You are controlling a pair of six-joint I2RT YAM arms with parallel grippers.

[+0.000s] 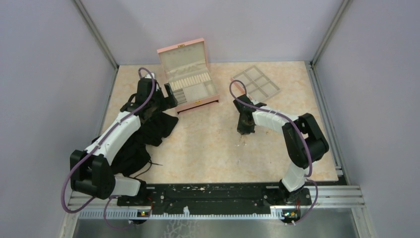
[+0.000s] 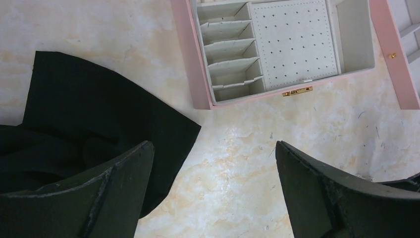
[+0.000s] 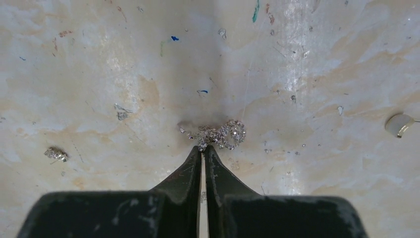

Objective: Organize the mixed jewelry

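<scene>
Silvery jewelry clump (image 3: 218, 134) | near end nipped by right pincer (image 3: 203, 149)

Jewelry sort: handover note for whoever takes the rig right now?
Left gripper: open, holding nothing, over the table between the black cloth and the open pink box.
Right gripper: fingers closed to a slit on the near edge of a silvery cluster at table level; looks pinched.
Loose in the right wrist view: a small sparkly piece towards the left edge, a pale piece at the right edge.
Done: nothing visible in the box compartments or the tray.
To do: every piece.
</scene>
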